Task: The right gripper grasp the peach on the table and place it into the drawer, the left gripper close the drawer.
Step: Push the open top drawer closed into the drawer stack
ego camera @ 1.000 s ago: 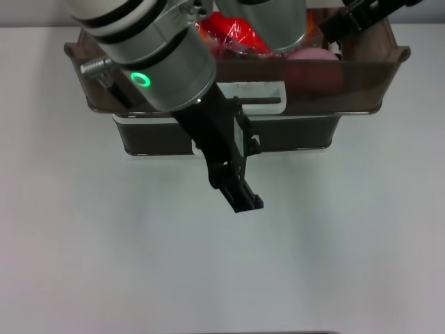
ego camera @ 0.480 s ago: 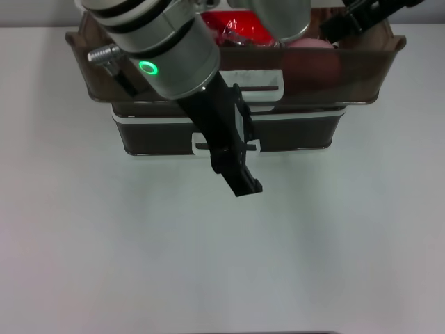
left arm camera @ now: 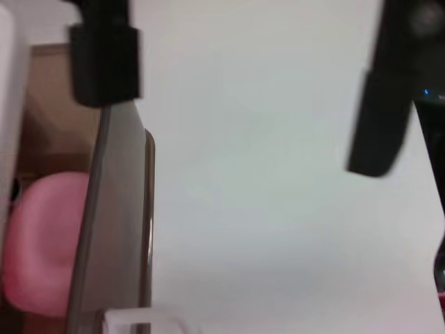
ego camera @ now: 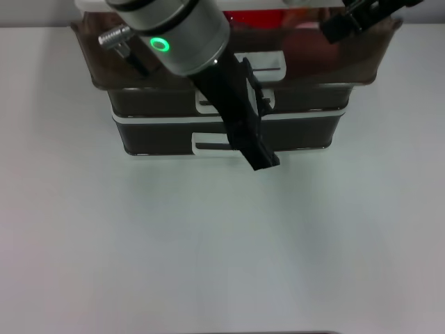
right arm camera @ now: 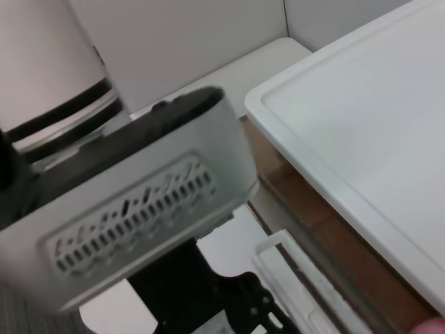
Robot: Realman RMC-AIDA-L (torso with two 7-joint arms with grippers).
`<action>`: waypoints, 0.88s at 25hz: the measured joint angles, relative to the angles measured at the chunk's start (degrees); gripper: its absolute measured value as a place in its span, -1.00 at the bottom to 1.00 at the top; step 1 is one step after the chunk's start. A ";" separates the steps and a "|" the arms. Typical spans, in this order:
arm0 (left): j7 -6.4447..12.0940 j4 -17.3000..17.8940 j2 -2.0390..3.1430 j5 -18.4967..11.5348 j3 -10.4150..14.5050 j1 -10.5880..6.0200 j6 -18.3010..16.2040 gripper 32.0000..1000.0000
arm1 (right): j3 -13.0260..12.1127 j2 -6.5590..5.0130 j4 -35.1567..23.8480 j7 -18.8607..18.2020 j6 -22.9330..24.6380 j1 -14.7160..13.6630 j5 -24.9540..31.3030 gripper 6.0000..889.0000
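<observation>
The peach (left arm camera: 42,243) lies inside the smoky-brown drawer (ego camera: 139,62), behind its front wall; in the head view I cannot make it out. The drawer is still partly open, its wide white handle (ego camera: 270,64) well out from the cabinet. My left gripper (ego camera: 263,160), on the arm with the green ring light, hangs in front of the drawer with its body against the handle. In the left wrist view its fingers (left arm camera: 104,62) stand wide apart, one at the drawer's front wall. My right gripper (ego camera: 354,17) hovers at the back right above the cabinet.
Below sit two dark drawers, each with a white handle (ego camera: 208,144), shut. A red wrapped item (ego camera: 254,15) peeks out at the drawer's back. The white cabinet top (right arm camera: 361,125) covers the drawers. White table (ego camera: 208,243) stretches in front.
The left arm moved toward the cabinet and the drawer slid inward with it. The peach and red items, plainly seen earlier, are now mostly covered.
</observation>
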 joint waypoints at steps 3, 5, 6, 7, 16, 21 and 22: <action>-0.08 -0.89 -0.06 -0.33 -1.06 -0.35 -1.06 0.68 | 0.00 0.00 0.00 0.05 0.00 0.04 0.00 0.87; -0.36 -1.02 -0.08 -0.40 -1.22 -0.39 -2.01 0.68 | 0.00 0.00 0.00 0.06 0.00 0.08 0.00 0.87; -0.57 -1.03 -0.08 -0.40 -1.23 -0.39 -2.50 0.68 | 0.00 0.00 0.00 0.07 0.00 0.10 0.00 0.87; -0.78 -1.04 -0.06 -0.41 -1.25 -0.39 -2.95 0.68 | 0.00 0.00 0.00 0.07 0.00 0.12 0.00 0.87; -1.91 -2.19 0.07 0.08 -1.32 -0.52 -6.28 0.68 | 0.00 0.00 -0.13 0.41 0.00 0.07 0.00 0.87; -1.91 -2.67 0.12 0.08 -2.16 -0.82 -7.02 0.68 | 0.00 0.00 -0.26 0.52 0.00 0.01 0.00 0.87; -1.88 -2.68 0.12 0.06 -2.24 -0.83 -7.03 0.68 | 0.00 0.00 -0.23 0.52 0.00 -0.02 0.00 0.87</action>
